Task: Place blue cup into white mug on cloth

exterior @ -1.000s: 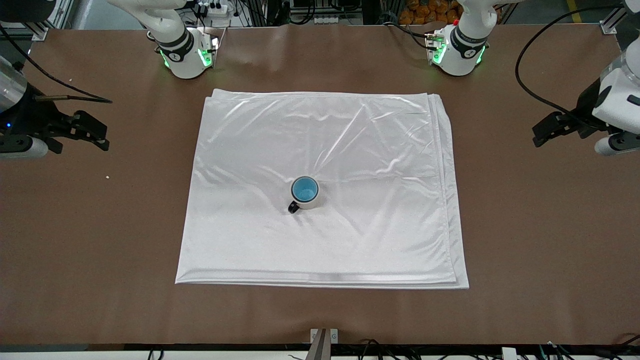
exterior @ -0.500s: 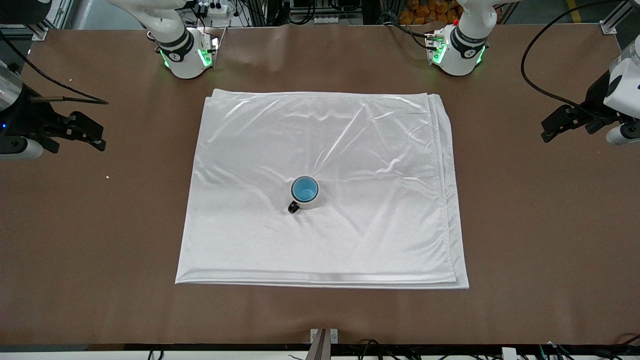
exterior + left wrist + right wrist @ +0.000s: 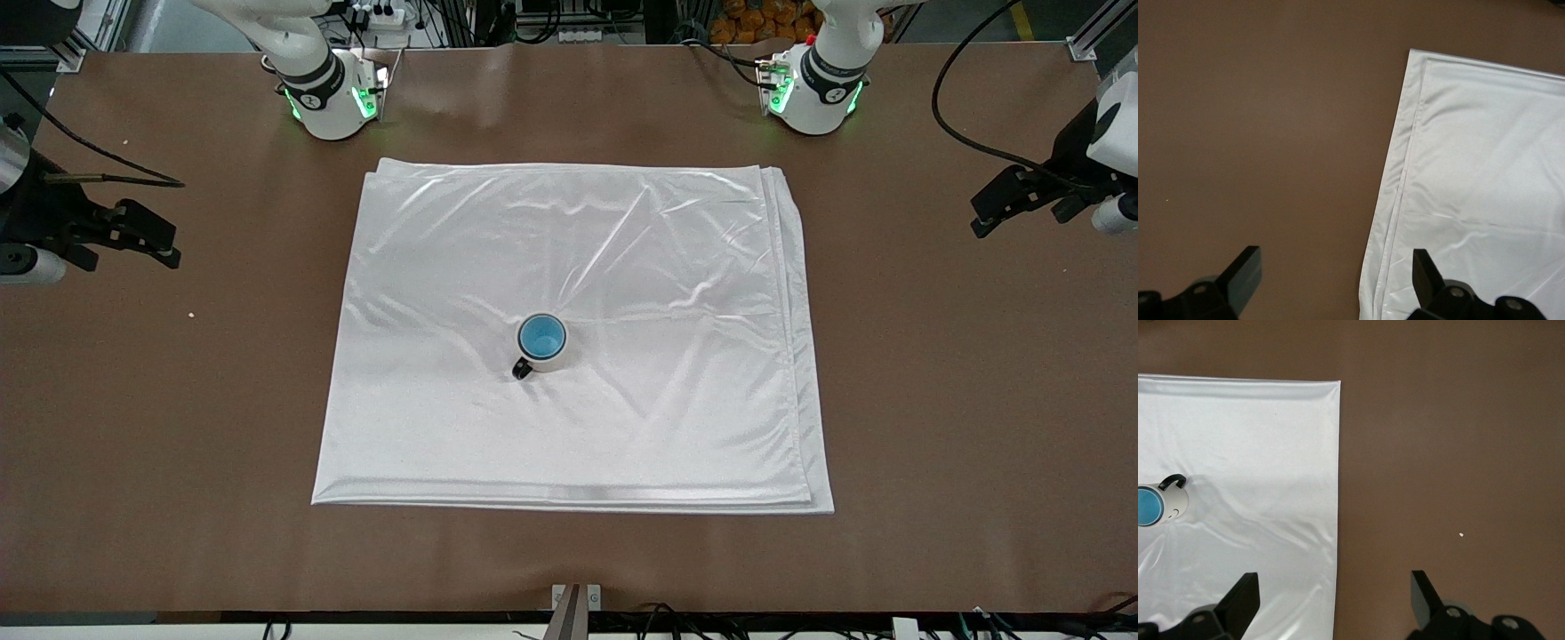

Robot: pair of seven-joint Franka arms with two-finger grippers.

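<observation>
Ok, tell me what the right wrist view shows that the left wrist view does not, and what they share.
Only the right wrist view shows the white mug with the blue cup nested inside it, standing on the cloth, plus a small white speck on the bare table. Only the left wrist view shows the cloth's layered, stacked edges. Both share the white cloth, the brown table, and that arm's own open jaws: right gripper and left gripper, each over the cloth's edge.

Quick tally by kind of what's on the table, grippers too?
Cups: 1, the blue cup, nested in the mug
Mugs: 1, the white mug
Cloths: 1, the cloth
Grippers: 2, left gripper and right gripper, both open
Total: 5
</observation>
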